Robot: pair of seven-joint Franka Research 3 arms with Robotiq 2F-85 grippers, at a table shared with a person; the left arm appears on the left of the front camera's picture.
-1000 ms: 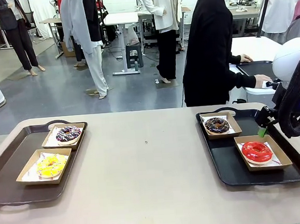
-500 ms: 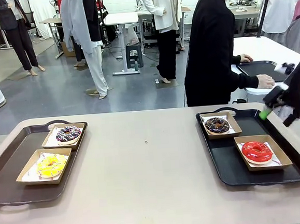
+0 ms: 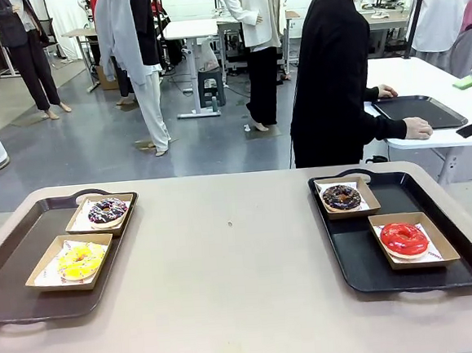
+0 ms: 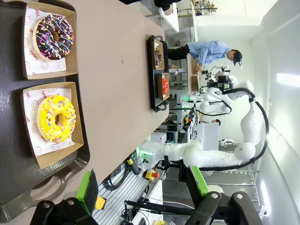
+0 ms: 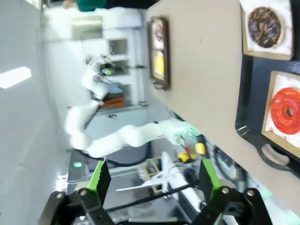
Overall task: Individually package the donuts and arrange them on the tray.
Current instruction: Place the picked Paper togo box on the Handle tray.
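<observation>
**All four donuts boxed, both arms clear of the counter**

I see two black trays on the counter [image 3: 227,267]. Left tray [image 3: 15,284]: sprinkled chocolate donut [image 3: 107,210] in the far box, yellow donut [image 3: 80,261] in the near box. Right tray [image 3: 362,273]: dark chocolate donut [image 3: 341,197] far, glossy red donut [image 3: 404,238] near. Each ring lies flat on a white liner in its own open cardboard box [image 3: 415,240]; a ring has no long axis to line up on.

Left gripper [image 4: 140,187] hangs off the near left edge, jaws spread, nothing between them; the yellow donut lies nearest, ahead of it. Right gripper [image 5: 154,180] likewise off the near right edge, jaws spread and empty; the red donut is its closest. Red glaze looks slick, sprinkles loose. Packaging looks essentially done, I judge.
</observation>
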